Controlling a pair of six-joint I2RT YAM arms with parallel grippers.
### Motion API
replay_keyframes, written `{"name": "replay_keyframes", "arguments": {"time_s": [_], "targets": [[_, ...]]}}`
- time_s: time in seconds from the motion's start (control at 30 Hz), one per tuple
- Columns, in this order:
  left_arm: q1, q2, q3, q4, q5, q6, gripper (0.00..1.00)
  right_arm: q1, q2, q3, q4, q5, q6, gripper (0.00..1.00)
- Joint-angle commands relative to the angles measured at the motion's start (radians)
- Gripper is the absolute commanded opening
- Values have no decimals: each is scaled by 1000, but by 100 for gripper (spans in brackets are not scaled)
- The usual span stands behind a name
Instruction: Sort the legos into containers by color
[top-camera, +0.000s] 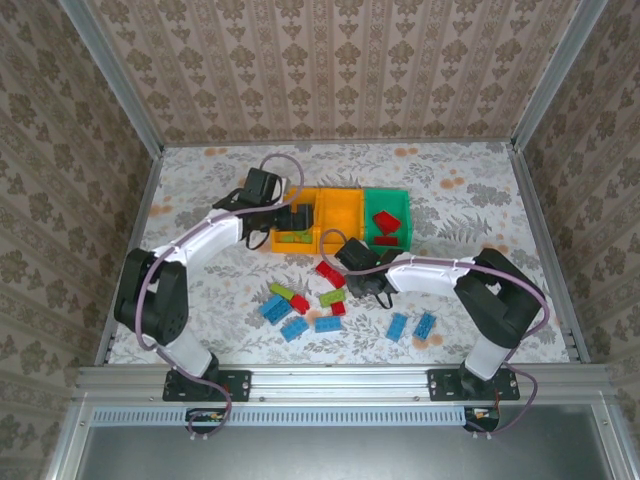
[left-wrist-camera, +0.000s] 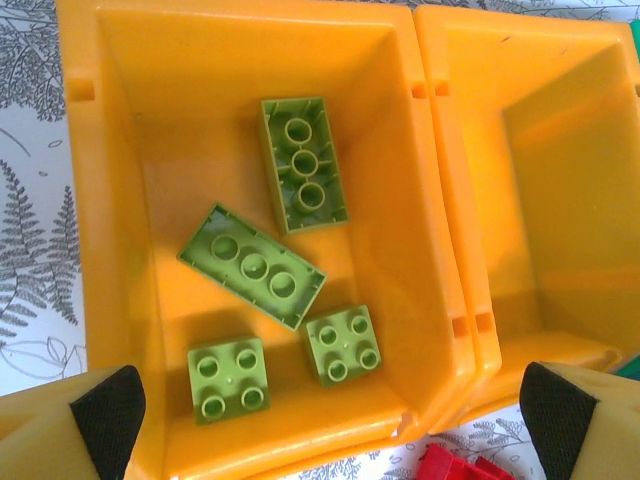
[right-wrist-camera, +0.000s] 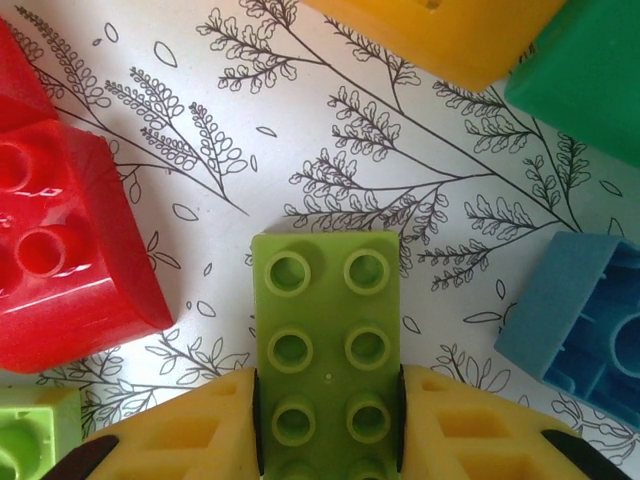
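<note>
The left gripper (left-wrist-camera: 335, 425) is seen spread wide and empty above the left orange bin (left-wrist-camera: 110, 200), at one end of the row of three joined containers (top-camera: 345, 195). Four lime-green legos (left-wrist-camera: 253, 265) lie on that bin's floor: two long, two square. In the green bin (top-camera: 388, 198) at the other end, red legos (top-camera: 384, 221) are visible.

In front of the containers, the right gripper (right-wrist-camera: 328, 425) is clenched on a long lime-green lego (right-wrist-camera: 327, 330), pinched by its long sides, studs up, over the patterned bench (right-wrist-camera: 300, 120). It rests on the bench. A red lego (right-wrist-camera: 60, 250) is shown to its left in the wrist view and a blue lego (right-wrist-camera: 585, 320) to its right, neither touching it. Loose legos (top-camera: 296, 328) in blue, red and green are scattered on the bench between the two arms.
</note>
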Motion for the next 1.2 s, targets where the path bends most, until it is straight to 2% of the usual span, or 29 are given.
{"name": "replay_keyframes", "arguments": {"time_s": [0.0,0.13,0.27,0.53,0.87,1.0,1.07,1.17], "targets": [[1,-72,-46,27,-5,-25,100,-4,-82,3,-3,-10,1,32],[1,-139,-122,42,-54,-38,100,-7,-138,69,22,-53,-17,32],[1,-176,-190,39,-75,-34,100,-28,-116,162,81,-156,-11,32],[-15,-228,-304,-19,-99,-44,100,-81,75,388,189,-353,81,32],[-78,-306,-404,-38,-95,-47,100,-133,314,614,149,-374,229,34],[-102,-331,-441,-39,-86,-48,100,-134,366,675,108,-366,233,40],[-115,-341,-456,-40,-87,-46,99,-134,378,692,85,-358,231,47],[-134,-353,-476,-47,-95,-52,98,-134,379,687,80,-360,234,52]]}}
